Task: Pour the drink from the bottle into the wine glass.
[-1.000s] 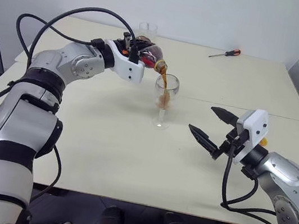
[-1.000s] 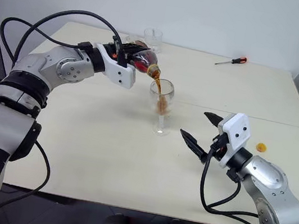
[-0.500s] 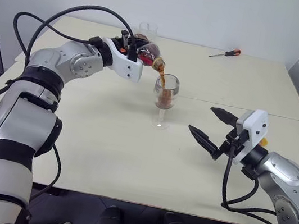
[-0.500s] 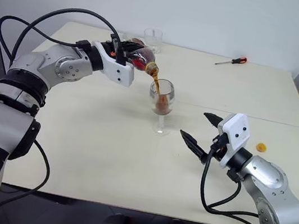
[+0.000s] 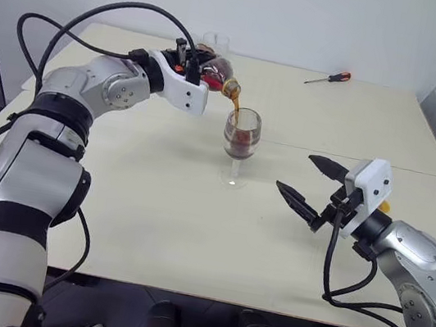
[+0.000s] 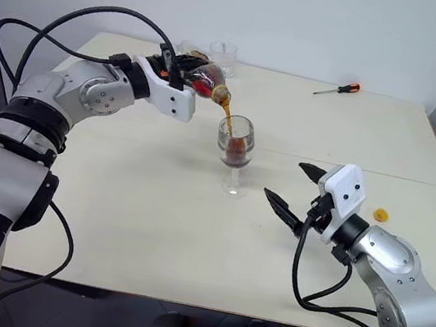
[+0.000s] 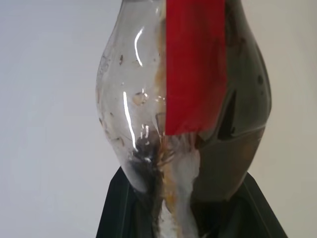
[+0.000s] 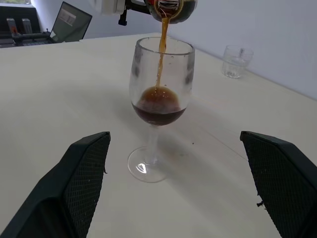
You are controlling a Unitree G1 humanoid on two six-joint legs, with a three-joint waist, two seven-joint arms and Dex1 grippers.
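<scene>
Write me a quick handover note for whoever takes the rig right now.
Left gripper: shut on the bottle, tipped over the wine glass.
Right gripper: open, empty, beside the glass.
Drink: streaming from the bottle's mouth; the bowl's bottom is filled, more remains in the bottle.
Yellow cap: on the table by the right arm.
Left: finish pouring, right the bottle, set it down.

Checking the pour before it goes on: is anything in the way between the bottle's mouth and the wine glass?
Nothing visible. The bottle tips just above the wine glass, and the drink falls straight into the bowl.
</scene>
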